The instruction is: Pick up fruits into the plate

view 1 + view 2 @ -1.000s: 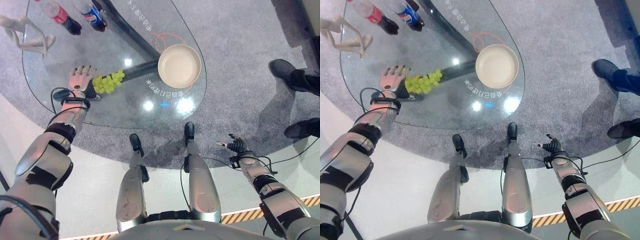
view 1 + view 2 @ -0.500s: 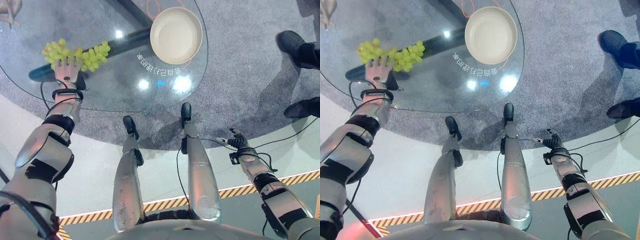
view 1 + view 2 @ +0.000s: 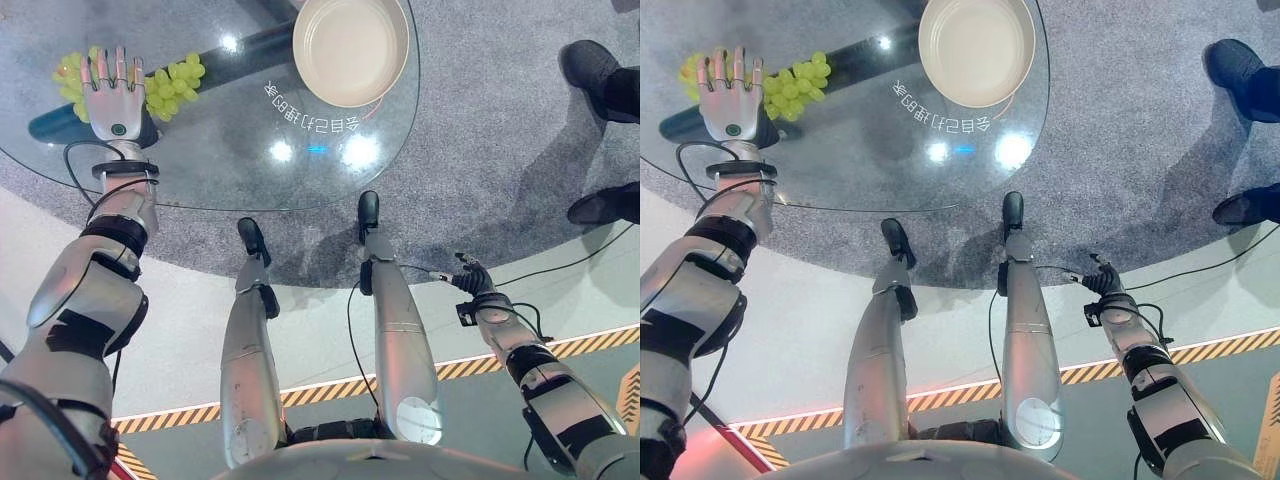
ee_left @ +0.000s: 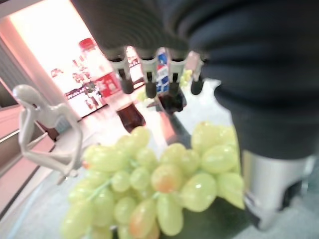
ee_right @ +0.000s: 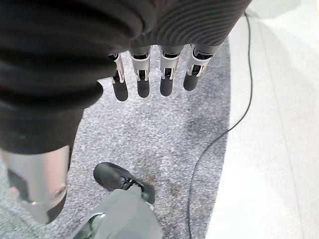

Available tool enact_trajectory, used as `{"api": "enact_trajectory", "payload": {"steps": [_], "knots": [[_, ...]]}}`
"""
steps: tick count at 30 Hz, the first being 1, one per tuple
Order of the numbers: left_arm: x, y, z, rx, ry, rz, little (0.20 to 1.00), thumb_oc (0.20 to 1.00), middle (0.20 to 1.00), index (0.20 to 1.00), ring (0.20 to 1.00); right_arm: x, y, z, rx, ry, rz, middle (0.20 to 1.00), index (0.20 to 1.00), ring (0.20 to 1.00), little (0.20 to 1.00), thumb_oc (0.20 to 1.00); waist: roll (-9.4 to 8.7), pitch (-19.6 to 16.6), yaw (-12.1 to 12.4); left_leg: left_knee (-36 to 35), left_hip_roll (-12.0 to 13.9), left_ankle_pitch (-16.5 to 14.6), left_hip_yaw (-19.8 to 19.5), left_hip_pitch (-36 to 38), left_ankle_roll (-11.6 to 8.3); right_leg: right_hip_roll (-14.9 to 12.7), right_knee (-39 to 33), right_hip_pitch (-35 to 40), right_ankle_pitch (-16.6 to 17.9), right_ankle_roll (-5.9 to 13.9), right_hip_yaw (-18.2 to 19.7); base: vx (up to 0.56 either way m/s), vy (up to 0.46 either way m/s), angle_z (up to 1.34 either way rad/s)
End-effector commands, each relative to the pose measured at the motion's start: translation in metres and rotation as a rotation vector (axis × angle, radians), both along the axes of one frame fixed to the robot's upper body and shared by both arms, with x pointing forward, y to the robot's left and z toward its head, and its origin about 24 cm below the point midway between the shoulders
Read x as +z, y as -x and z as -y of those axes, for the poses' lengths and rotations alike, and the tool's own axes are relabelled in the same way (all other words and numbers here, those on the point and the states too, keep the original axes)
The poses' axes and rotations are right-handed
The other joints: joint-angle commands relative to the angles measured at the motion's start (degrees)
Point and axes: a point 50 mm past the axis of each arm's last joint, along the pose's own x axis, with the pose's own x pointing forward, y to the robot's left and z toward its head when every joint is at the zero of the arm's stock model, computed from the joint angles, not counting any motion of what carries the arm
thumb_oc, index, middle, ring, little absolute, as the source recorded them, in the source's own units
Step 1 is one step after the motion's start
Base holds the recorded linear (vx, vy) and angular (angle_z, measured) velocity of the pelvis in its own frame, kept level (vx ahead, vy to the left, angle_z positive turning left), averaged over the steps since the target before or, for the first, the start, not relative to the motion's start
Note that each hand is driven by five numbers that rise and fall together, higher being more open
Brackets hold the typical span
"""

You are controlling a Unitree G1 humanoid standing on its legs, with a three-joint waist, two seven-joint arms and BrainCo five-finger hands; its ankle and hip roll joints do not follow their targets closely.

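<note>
The left hand hovers with fingers straight and spread over the grapes at ten o'clock on the glass table, seemingly poised to grasp them for the empty plate at one o'clock, while the right hand hangs idle, fingers relaxed.

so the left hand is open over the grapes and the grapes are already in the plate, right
Not quite. The left hand is open over the grapes, but they lie on the glass table, apart from the empty plate. The left eye view shows it.
</note>
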Motion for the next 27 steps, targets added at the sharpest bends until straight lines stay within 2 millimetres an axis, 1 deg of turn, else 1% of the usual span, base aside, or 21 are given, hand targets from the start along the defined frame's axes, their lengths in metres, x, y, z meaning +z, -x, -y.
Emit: {"api": "enact_trajectory", "payload": {"steps": [1, 6, 8, 11, 13, 15, 19, 20, 22, 23, 25, 27], "knots": [[0.034, 0.017, -0.039, 0.133, -0.015, 0.118, 1.0, 1.0, 1.0, 1.0, 1.0, -0.014, 0.025, 0.012, -0.021, 0.004, -0.047, 1.0, 1.0, 1.0, 1.0, 1.0, -1.52, -1.0, 0.4, 5.7, -6.4, -5.5, -1.5, -4.0, 2.87, 7.2, 5.7, -1.1, -5.9, -2.38, 1.0, 0.04, 0.016, -0.02], [0.039, 0.012, -0.034, 0.099, -0.04, 0.084, 1.0, 1.0, 1.0, 1.0, 1.0, -0.014, 0.026, 0.013, -0.015, -0.001, -0.04, 1.0, 1.0, 1.0, 1.0, 1.0, -1.7, -1.0, -0.3, 6.9, -6.5, -6.2, -1.4, -4.8, 2.95, 7.1, 5.9, -1.8, -5.7, -2.32, 1.5, 0.04, 0.019, -0.03], [0.037, 0.007, -0.029, 0.082, -0.037, 0.023, 1.0, 1.0, 1.0, 1.0, 1.0, -0.011, 0.022, 0.01, -0.01, -0.009, -0.018, 1.0, 1.0, 1.0, 1.0, 1.0, -1.82, -1.0, -0.7, 7.0, -6.5, -6.5, -1.3, -5.0, 2.97, 7.1, 5.5, -2.1, -5.4, -2.18, 1.7, 0.04, 0.014, 0.0], [0.034, 0.003, -0.028, 0.099, -0.025, -0.066, 1.0, 1.0, 1.0, 1.0, 1.0, -0.004, 0.015, 0.008, -0.001, 0.002, 0.018, 1.0, 1.0, 1.0, 1.0, 1.0, -1.92, -1.0, -1.4, 7.1, -6.6, -6.7, -1.0, -5.7, 2.92, 7.2, 5.1, -2.8, -5.0, -2.1, 2.1, 0.01, 0.023, -0.02], [0.032, 0.001, -0.025, 0.098, -0.045, -0.106, 1.0, 1.0, 1.0, 1.0, 1.0, 0.0, 0.012, 0.008, 0.003, 0.011, 0.03, 1.0, 1.0, 1.0, 1.0, 1.0, -1.93, -1.0, -1.7, 7.3, -6.6, -6.7, -1.0, -6.1, 2.9, 7.3, 5.1, -3.2, -4.8, -2.11, 2.4, 0.03, 0.04, -0.02], [0.031, -0.002, -0.023, 0.107, -0.027, -0.146, 1.0, 1.0, 1.0, 1.0, 1.0, 0.002, 0.01, 0.007, 0.002, 0.013, 0.041, 1.0, 1.0, 1.0, 1.0, 1.0, -1.91, -1.0, -2.0, 7.3, -6.6, -6.8, -0.7, -6.4, 2.92, 7.3, 5.2, -3.7, -4.8, -2.06, 2.7, 0.03, 0.042, -0.03], [0.027, -0.007, -0.022, 0.121, 0.039, -0.259, 1.0, 1.0, 1.0, 1.0, 1.0, 0.008, 0.007, 0.009, 0.006, 0.023, 0.074, 1.0, 1.0, 1.0, 1.0, 1.0, -1.8, -1.0, -3.0, 7.2, -6.5, -6.7, -0.1, -7.3, 2.97, 7.3, 4.6, -4.8, -4.2, -1.94, 3.3, 0.01, 0.045, -0.03], [0.023, -0.009, -0.021, 0.105, 0.09, -0.303, 1.0, 1.0, 1.0, 1.0, 1.0, 0.01, 0.007, 0.01, 0.007, 0.025, 0.081, 1.0, 1.0, 1.0, 1.0, 1.0, -1.78, -1.0, -3.3, 7.1, -6.5, -6.7, 0.0, -7.4, 2.97, 7.3, 4.5, -5.0, -4.1, -1.86, 3.4, 0.0, 0.033, -0.02], [0.023, -0.009, -0.021, 0.112, 0.102, -0.313, 1.0, 1.0, 1.0, 1.0, 1.0, 0.01, 0.006, 0.01, 0.006, 0.027, 0.082, 1.0, 1.0, 1.0, 1.0, 1.0, -1.75, -1.0, -3.3, 7.1, -6.5, -6.7, 0.0, -7.5, 2.98, 7.3, 4.6, -5.1, -4.1, -1.84, 3.5, 0.0, 0.0, 0.0], [0.02, -0.009, -0.022, 0.126, 0.139, -0.339, 1.0, 1.0, 1.0, 1.0, 1.0, 0.012, 0.006, 0.01, 0.006, 0.03, 0.087, 1.0, 1.0, 1.0, 1.0, 1.0, -1.67, -1.0, -3.5, 7.2, -6.6, -6.8, 0.1, -7.7, 3.0, 7.3, 4.7, -5.4, -4.0, -1.75, 3.6, 0.0, 0.025, -0.04], [0.009, -0.01, -0.024, 0.125, 0.271, -0.435, 1.0, 1.0, 1.0, 1.0, 1.0, 0.015, 0.006, 0.011, 0.008, 0.034, 0.101, 1.0, 1.0, 1.0, 1.0, 1.0, -1.54, -1.0, -3.8, 7.3, -6.6, -6.8, 0.4, -7.9, 3.05, 7.3, 4.7, -5.7, -4.0, -1.73, 3.6, 0.0, 0.012, -0.02], [0.004, -0.009, -0.028, 0.138, 0.349, -0.452, 1.0, 1.0, 1.0, 1.0, 1.0, 0.017, 0.005, 0.011, 0.008, 0.034, 0.11, 1.0, 1.0, 1.0, 1.0, 1.0, -1.55, -1.0, -4.0, 7.3, -6.6, -6.8, 0.5, -8.0, 3.06, 7.2, 4.7, -5.7, -4.0, -1.73, 3.6, 0.0, 0.0, 0.0]]}}
